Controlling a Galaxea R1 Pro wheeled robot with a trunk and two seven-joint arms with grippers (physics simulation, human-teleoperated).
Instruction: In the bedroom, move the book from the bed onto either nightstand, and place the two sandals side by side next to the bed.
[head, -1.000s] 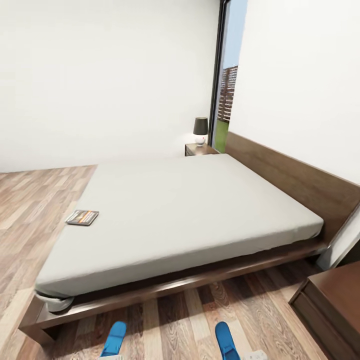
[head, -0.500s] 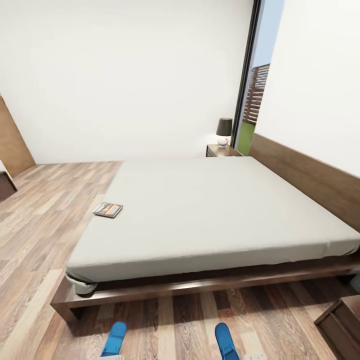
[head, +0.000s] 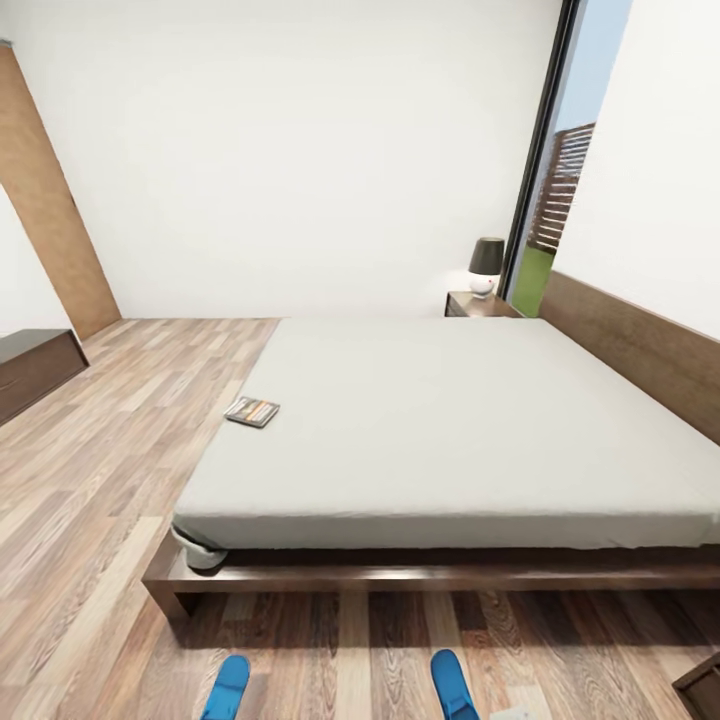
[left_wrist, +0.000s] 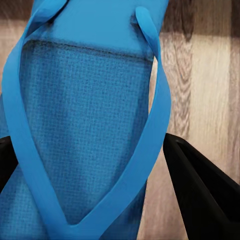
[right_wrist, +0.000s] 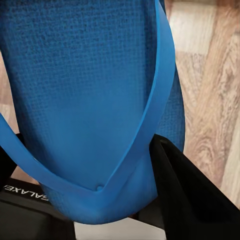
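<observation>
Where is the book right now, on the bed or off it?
On the bed. The book lies flat on the pale mattress near the bed's floor-side edge, far from the nightstand beside the lamp.

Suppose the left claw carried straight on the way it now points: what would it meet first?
Probably the wooden floor. The left claw looks along the blue sandal it grips, with only floor planks behind. How far off the floor lies is unclear.

Both sandals (head: 228, 688) (head: 450, 685) run off the head view's lower edge, heels unseen. The far nightstand (head: 478, 304) is partly behind the bed (head: 450, 420). The book's (head: 252, 411) lettering is too small to read.
</observation>
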